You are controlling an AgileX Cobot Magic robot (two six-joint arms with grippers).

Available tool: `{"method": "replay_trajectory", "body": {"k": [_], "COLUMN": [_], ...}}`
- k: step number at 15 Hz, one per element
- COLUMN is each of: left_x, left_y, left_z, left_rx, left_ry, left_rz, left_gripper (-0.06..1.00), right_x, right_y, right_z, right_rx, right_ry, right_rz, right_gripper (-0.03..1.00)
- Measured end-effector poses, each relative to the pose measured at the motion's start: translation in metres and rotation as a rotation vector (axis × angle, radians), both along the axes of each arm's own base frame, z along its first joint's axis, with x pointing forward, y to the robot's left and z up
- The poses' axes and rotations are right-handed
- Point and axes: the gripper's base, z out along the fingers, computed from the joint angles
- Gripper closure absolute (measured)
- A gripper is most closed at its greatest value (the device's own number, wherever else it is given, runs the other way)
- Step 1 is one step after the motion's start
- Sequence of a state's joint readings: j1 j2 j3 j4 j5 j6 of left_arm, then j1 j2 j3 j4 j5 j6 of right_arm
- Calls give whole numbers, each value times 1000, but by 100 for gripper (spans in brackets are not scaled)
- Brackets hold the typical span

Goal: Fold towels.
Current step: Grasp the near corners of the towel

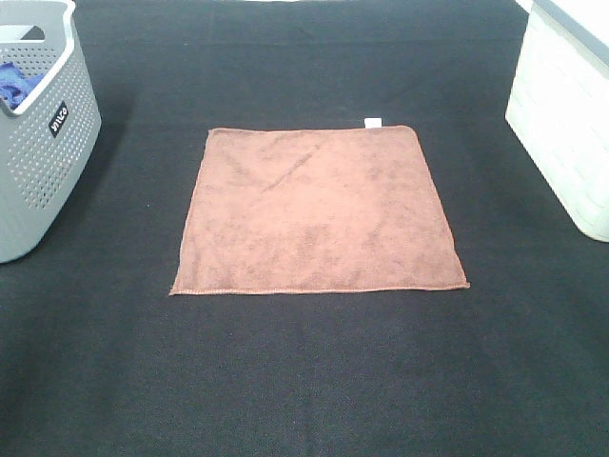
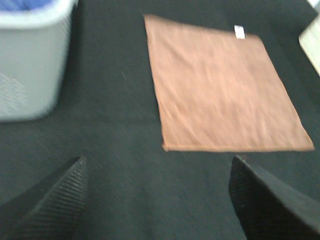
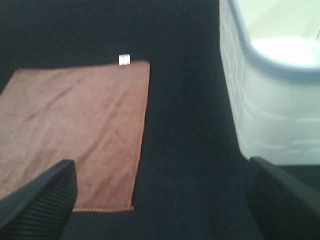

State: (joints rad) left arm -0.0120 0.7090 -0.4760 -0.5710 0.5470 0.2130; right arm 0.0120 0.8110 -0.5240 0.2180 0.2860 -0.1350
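1. Work surface: a black textured mat (image 1: 304, 381) covers the whole table in the exterior high view
2. Far left: a grey perforated basket (image 1: 48, 171) stands on the mat, well apart from the towel. A blue cloth (image 1: 13, 86) lies inside it
3. Left gripper (image 2: 155, 200): only the left wrist view shows it. Its two black ribbed fingers (image 2: 50, 205) are spread wide with nothing between them. Bare mat lies below the gap, and the towel lies ahead of the fingers, apart from them
4. Centre: the towel (image 1: 319, 209), a reddish-brown square cloth, lies flat and fully unfolded on the mat between the two baskets. Its edges are stitched, and a faint diagonal crease crosses the far left part. A small white tag (image 1: 373, 121) projects from the far edge near the far right corner
5. Right gripper (image 3: 162, 205): only the right wrist view shows it. Its fingers (image 3: 40, 205) are likewise set wide apart and hold nothing. One finger overlaps the towel beside its near right corner, but is well above it and does not touch it
6. Far right: a white basket (image 1: 561, 133) stands on the mat, apart from the towel
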Motion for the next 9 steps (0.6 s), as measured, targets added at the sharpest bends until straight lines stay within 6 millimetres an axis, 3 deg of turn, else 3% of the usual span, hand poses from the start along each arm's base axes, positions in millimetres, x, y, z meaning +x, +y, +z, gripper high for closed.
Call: {"method": "replay_trajectory", "body": {"k": [3, 7, 9], "left_x": [44, 90, 119], "left_y": [-10, -20, -38], "left_z": [-37, -88, -110], "left_rx": [-93, -154, -204], "left_ry": [184, 340, 395], "left_rz": [-61, -126, -180], "left_gripper": [20, 20, 20], "right_x": [37, 92, 120], "right_y": [1, 7, 12], "right_z": [-33, -63, -81], "right_rx": [31, 110, 138], "right_ry": [183, 472, 640], "right_rz": [-18, -11, 15], "right_gripper": [12, 16, 17]}}
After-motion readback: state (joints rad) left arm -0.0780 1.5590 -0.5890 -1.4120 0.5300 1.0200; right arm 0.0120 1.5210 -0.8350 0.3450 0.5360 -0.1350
